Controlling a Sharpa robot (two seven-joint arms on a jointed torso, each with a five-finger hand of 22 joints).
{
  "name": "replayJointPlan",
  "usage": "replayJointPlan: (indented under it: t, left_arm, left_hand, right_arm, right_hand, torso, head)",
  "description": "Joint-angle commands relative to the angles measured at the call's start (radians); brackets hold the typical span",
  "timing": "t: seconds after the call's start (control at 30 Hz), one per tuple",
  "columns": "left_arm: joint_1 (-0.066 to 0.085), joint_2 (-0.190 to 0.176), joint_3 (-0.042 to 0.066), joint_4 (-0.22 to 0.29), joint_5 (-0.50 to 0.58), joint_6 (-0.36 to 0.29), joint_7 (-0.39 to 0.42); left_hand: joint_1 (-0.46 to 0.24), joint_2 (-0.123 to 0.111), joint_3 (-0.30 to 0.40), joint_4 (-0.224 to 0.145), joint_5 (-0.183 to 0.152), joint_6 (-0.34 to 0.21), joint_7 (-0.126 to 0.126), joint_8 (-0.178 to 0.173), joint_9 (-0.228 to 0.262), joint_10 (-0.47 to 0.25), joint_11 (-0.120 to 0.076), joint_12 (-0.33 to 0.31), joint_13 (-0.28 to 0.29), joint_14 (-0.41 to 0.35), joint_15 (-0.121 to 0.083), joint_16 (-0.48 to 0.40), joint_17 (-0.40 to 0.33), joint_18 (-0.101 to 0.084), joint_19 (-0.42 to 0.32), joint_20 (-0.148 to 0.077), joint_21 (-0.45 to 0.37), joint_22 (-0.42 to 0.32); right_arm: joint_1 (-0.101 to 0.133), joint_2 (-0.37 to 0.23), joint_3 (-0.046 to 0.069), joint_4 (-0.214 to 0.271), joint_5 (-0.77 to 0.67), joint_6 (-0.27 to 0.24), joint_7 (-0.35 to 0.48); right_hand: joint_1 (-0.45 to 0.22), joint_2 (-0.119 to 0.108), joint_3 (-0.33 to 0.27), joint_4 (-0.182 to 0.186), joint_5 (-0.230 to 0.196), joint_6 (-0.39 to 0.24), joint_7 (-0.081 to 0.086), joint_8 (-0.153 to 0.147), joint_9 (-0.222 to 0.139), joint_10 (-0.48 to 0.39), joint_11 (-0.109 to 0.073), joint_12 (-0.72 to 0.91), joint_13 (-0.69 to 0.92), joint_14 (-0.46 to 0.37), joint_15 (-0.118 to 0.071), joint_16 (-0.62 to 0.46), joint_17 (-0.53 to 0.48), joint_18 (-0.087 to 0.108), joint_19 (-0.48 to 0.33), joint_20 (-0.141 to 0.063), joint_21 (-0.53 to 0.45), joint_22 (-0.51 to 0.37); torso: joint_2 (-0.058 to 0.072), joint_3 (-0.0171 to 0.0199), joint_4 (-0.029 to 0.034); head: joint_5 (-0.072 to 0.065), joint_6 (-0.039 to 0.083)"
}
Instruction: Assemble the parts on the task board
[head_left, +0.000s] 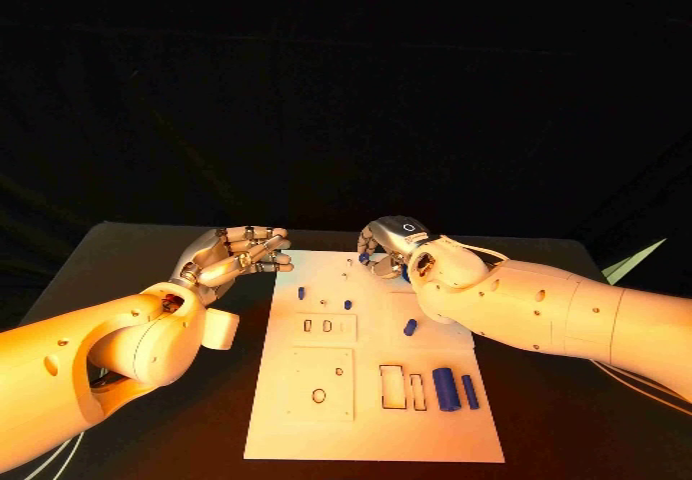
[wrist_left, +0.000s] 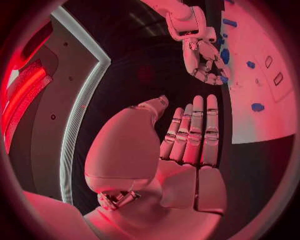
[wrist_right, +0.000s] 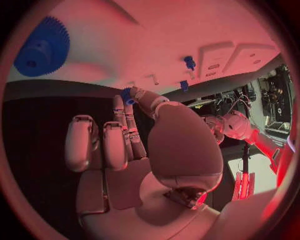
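The white board (head_left: 375, 420) lies in the middle of the black table (head_left: 144, 250), its long side running from the near edge toward the far edge. The left hand (head_left: 238, 255) hovers just beside the board's far left corner, off the plate; in the left wrist view its fingers (wrist_left: 194, 132) lie straight and side by side with nothing between them and the thumb, so it holds nothing. The right hand (head_left: 397, 245) is over the board's far edge, fingers bent downward. In the right wrist view a small blue part (wrist_right: 127, 95) sits at the tips of the thumb and a finger, pinched between them, while the other fingers (wrist_right: 94, 142) are curled in. A blue gear (wrist_right: 42, 47) lies on the board ahead of that hand. Two small blue pegs (head_left: 302, 294) stand near the board's far left part, above a pair of small slots (head_left: 317, 326). Another blue piece (head_left: 410, 327) lies toward the right edge, about midway along the board. Near the near right corner two blue bars (head_left: 446, 389) lie side by side, just beside two rectangular cut-outs (head_left: 392, 387).
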Motion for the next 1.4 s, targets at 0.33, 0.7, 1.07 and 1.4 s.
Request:
replayJointPlan:
  t: [0.33, 0.7, 1.07, 1.4]
  left_arm:
    - [0.002, 0.007, 0.001, -0.002, 0.001, 0.006, 0.001]
    - [0.013, 0.002, 0.001, 0.007, 0.002, 0.008, -0.001]
    - [0.018, 0.003, 0.001, 0.006, 0.003, 0.011, -0.001]
    - [0.020, 0.005, 0.001, 0.006, 0.003, 0.012, -0.002]
  left_hand:
    - [-0.004, -0.003, 0.014, -0.006, 0.006, -0.005, 0.033, -0.001, 0.019, 0.006, 0.002, -0.011, 0.016, -0.002, 0.004, 0.015, 0.019, 0.011, 0.020, -0.003, 0.016, 0.019]
    - [-0.005, -0.003, 0.014, -0.006, 0.006, -0.005, 0.033, -0.001, 0.019, 0.005, 0.002, -0.011, 0.016, -0.003, 0.004, 0.015, 0.020, 0.011, 0.020, -0.003, 0.016, 0.019]
    - [-0.005, -0.003, 0.014, -0.006, 0.006, -0.005, 0.033, -0.001, 0.019, 0.005, 0.002, -0.011, 0.016, -0.003, 0.004, 0.015, 0.020, 0.011, 0.020, -0.003, 0.016, 0.019]
    - [-0.007, -0.003, 0.013, -0.007, 0.005, -0.007, 0.034, -0.002, 0.019, 0.003, 0.003, -0.012, 0.016, -0.004, 0.005, 0.016, 0.022, 0.010, 0.019, -0.002, 0.016, 0.019]
  right_arm:
    - [0.001, 0.026, 0.001, -0.013, -0.007, 0.008, -0.002]
    - [0.001, 0.045, 0.001, -0.031, -0.007, 0.014, -0.003]
    - [0.000, 0.060, 0.001, -0.047, -0.006, 0.016, 0.002]
    - [0.000, 0.076, 0.001, -0.068, -0.002, 0.033, 0.007]
  right_hand:
    - [0.026, 0.057, 0.060, -0.024, 0.021, -0.003, -0.002, 0.078, 0.080, 0.066, -0.022, 0.037, 0.065, 0.042, -0.008, 0.018, 0.014, -0.024, 0.010, -0.004, 0.016, 0.016]
    - [0.025, 0.057, 0.062, -0.025, 0.023, -0.006, -0.001, 0.078, 0.083, 0.063, -0.021, 0.036, 0.066, 0.042, -0.007, 0.018, 0.013, -0.024, 0.008, -0.004, 0.015, 0.014]
    - [0.024, 0.056, 0.063, -0.026, 0.024, -0.008, 0.000, 0.077, 0.085, 0.061, -0.020, 0.034, 0.066, 0.042, -0.006, 0.017, 0.011, -0.023, 0.006, -0.003, 0.013, 0.011]
    - [0.021, 0.055, 0.064, -0.027, 0.023, -0.013, 0.002, 0.077, 0.089, 0.055, -0.018, 0.031, 0.067, 0.041, -0.004, 0.016, 0.010, -0.022, 0.004, -0.002, 0.010, 0.008]
  torso:
    - [0.003, 0.0008, -0.0007]
    - [0.012, -0.0009, 0.0011]
    - [0.012, -0.0007, -0.0005]
    - [0.016, -0.0004, 0.0008]
  head:
    - [0.007, -0.001]
    - [0.012, -0.004]
    - [0.014, -0.002]
    - [0.015, 0.002]
